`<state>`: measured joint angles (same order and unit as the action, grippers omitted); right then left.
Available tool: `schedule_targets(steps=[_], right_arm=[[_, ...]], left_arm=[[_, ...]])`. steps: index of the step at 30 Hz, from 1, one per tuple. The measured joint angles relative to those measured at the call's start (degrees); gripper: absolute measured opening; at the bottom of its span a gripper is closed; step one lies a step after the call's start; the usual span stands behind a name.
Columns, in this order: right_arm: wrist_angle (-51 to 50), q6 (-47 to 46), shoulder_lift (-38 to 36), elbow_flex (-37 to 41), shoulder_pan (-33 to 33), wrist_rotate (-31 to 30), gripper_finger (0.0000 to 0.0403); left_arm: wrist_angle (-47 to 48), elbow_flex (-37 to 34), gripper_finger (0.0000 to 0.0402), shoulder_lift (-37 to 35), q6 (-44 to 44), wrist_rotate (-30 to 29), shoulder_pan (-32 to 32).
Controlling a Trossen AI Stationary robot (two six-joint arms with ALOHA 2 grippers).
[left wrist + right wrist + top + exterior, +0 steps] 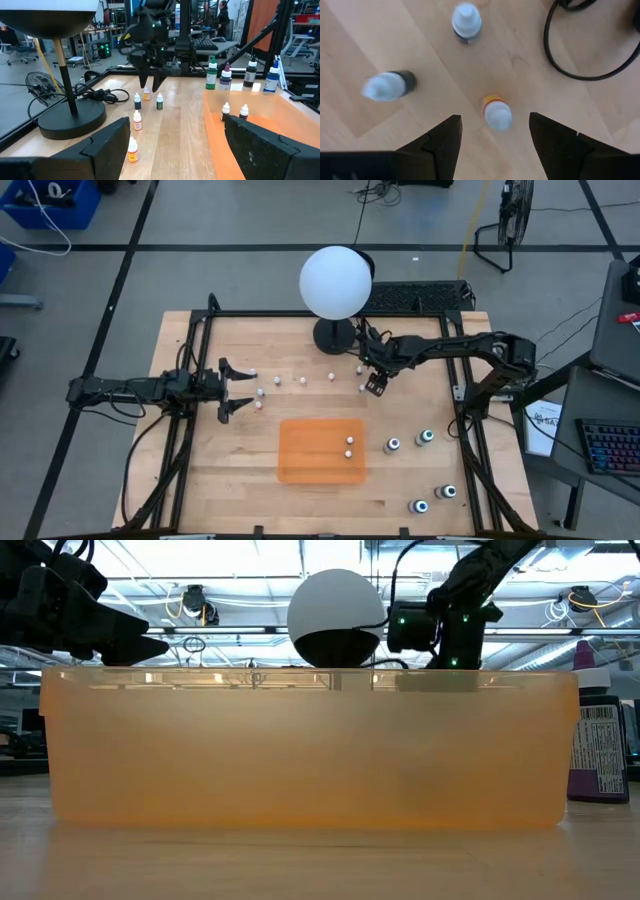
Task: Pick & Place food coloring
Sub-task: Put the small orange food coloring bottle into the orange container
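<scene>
Right gripper (375, 383) hangs over the worktop near its far edge, just in front of the lamp base (334, 335). You see its fingers spread and empty, with one small orange-banded bottle (497, 113) standing below the gap. Other small bottles (302, 380) stand in a loose row across the worktop. Two sit in the orange tray (322, 450); four larger bottles (425, 437) stand toward the right edge. Left gripper (236, 391) waits wide open, empty, near the left edge.
</scene>
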<state>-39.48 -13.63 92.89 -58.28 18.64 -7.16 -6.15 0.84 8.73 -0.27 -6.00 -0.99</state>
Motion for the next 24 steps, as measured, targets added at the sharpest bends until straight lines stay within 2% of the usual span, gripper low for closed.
schedule_targets(steps=[7, 24], right_arm=[[1.52, 0.96, 3.83, 0.0, 0.97, 1.51, 0.0219], [4.17, 1.3, 6.28, -0.04, 1.44, 3.63, 0.0215]], left_arm=[[0.0, 0.0, 0.0324, 0.0, 0.02, 0.0, 0.0], [-0.02, -0.02, 0.0324, 0.0, 0.01, 0.0, 0.0]])
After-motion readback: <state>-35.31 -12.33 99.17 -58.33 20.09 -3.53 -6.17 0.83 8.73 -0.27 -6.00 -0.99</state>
